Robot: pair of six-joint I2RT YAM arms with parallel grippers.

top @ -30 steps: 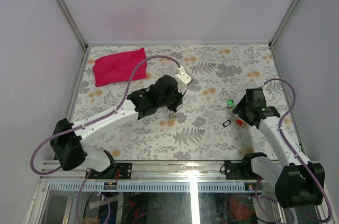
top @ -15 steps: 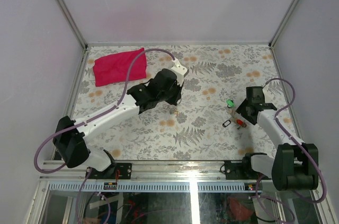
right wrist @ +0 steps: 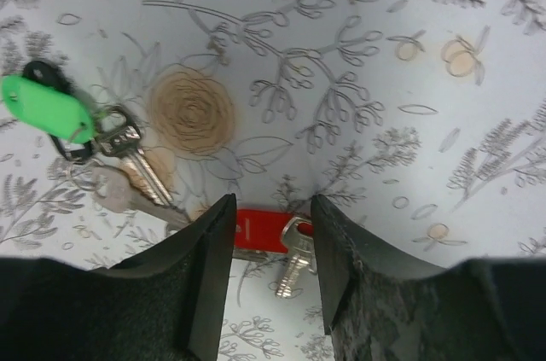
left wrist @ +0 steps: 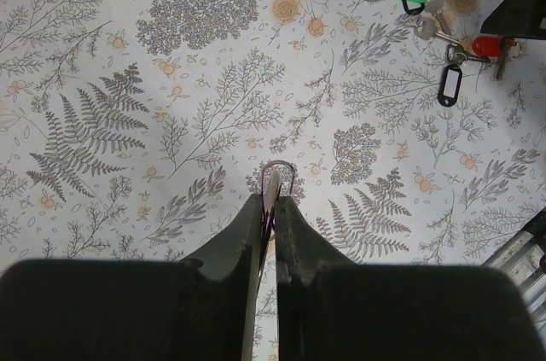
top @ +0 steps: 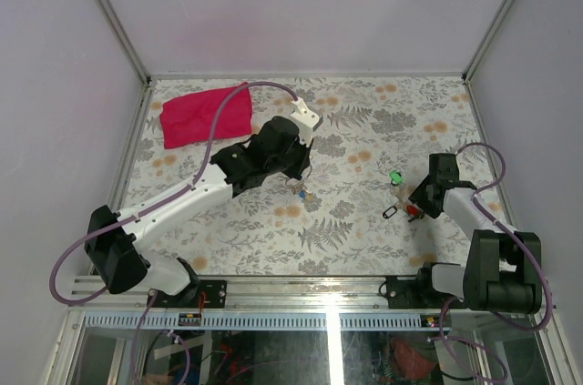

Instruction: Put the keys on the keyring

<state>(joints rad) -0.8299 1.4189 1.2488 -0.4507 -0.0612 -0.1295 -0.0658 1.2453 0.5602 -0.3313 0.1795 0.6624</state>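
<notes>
Keyring (left wrist: 278, 175) stays clenched at the tip of our left jaws; our right jaws, partly open, have just dropped astride the red key (right wrist: 260, 229), so a grasp looks next.

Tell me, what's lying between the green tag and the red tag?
Silver keys lie between the green tag and the red tag. The right wrist view shows this best.

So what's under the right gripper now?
A red tag and silver key lie on the table within the open right gripper; anything beneath its fingers is covered.
</notes>
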